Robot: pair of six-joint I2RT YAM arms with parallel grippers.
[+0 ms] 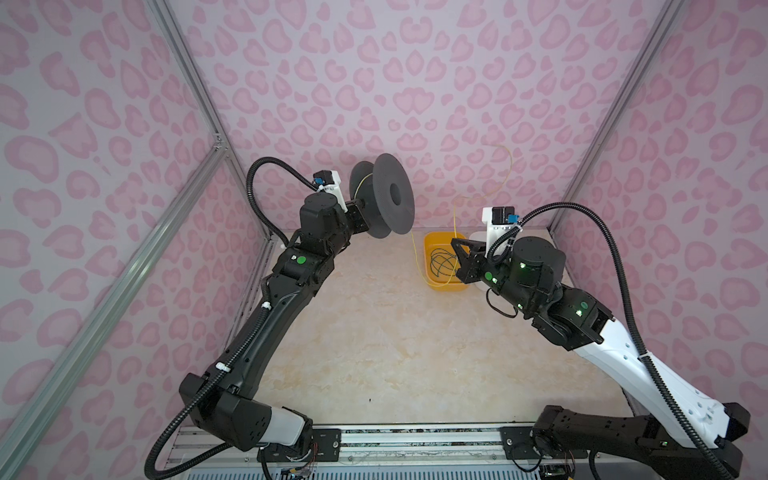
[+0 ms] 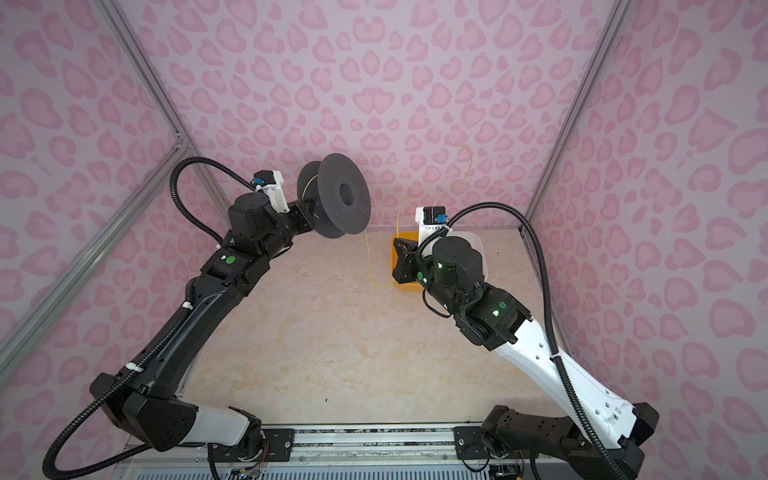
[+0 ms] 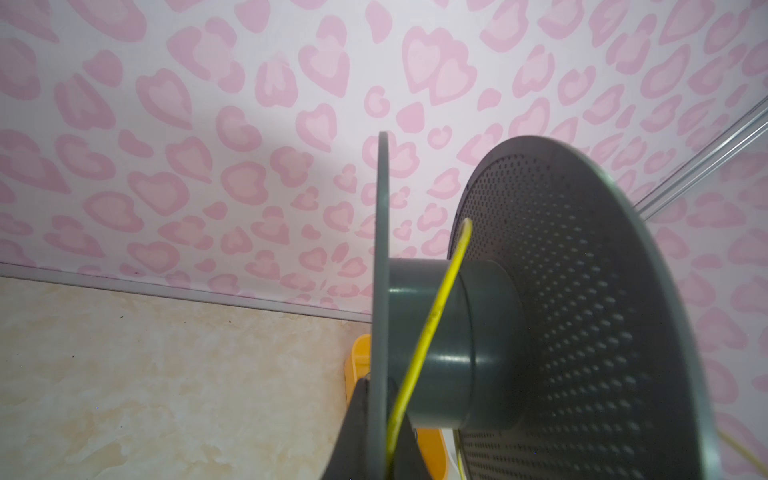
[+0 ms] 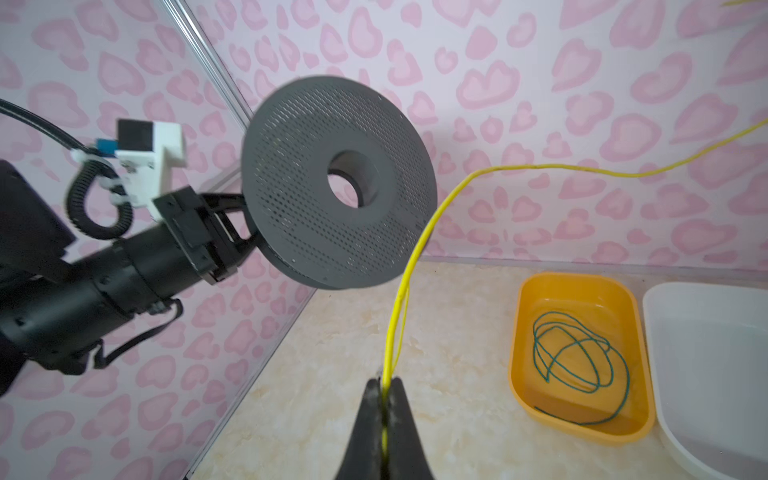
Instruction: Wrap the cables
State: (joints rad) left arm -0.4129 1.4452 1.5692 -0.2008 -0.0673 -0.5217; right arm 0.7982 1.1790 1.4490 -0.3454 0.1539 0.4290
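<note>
The right pincer (image 4: pixel 384 395), clenched on the yellow cable (image 4: pixel 415 249), and the left pincer (image 3: pixel 380 411), gripping the spool (image 4: pixel 299 199) by its rim, could let springy slack slip sideways or catch the rim's edge; open table (image 4: pixel 332 374) lies below both, and the green cable (image 4: pixel 575 345) is coiled in the tub (image 4: pixel 523 390) beside the right.

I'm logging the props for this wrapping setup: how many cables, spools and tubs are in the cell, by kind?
Cables: 2 (yellow cable, green cable)
Spools: 1 (grey spool)
Tubs: 2 (orange tub, white tub)
Total: 5
</note>
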